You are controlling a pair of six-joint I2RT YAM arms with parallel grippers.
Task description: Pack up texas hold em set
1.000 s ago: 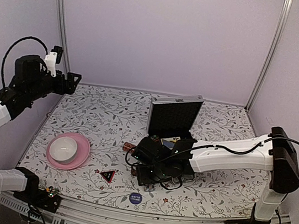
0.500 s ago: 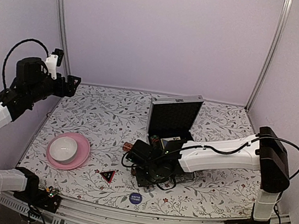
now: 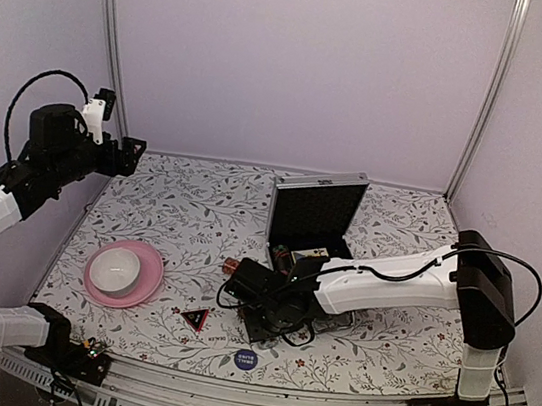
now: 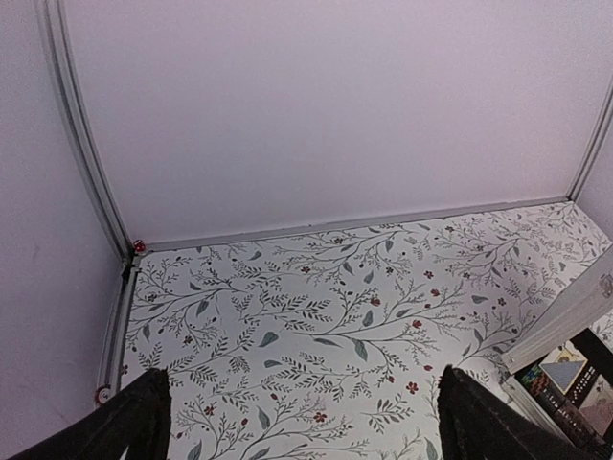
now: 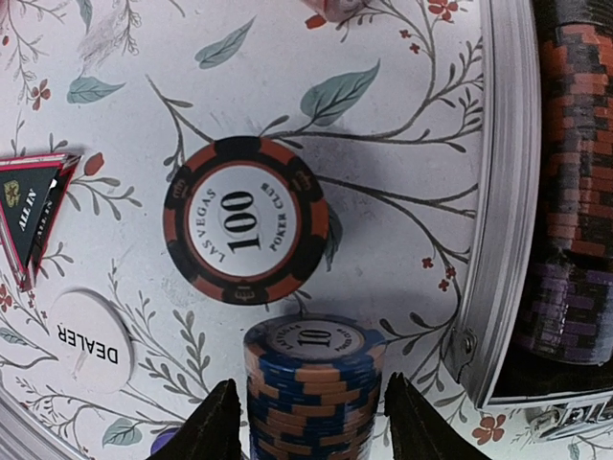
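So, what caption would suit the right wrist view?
Right pincer straddles a blue chip stack beside a loose 100 chip and the case.

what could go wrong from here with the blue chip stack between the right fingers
1. The blue stack is loose chips that the right gripper would pinch only from the sides; it may buckle and spill when carried.
2. The case rim stands right beside the stack; a low carry could clip it and knock chips off.
3. The 100 chip lies flat just beyond the stack; a finger might shove it away.
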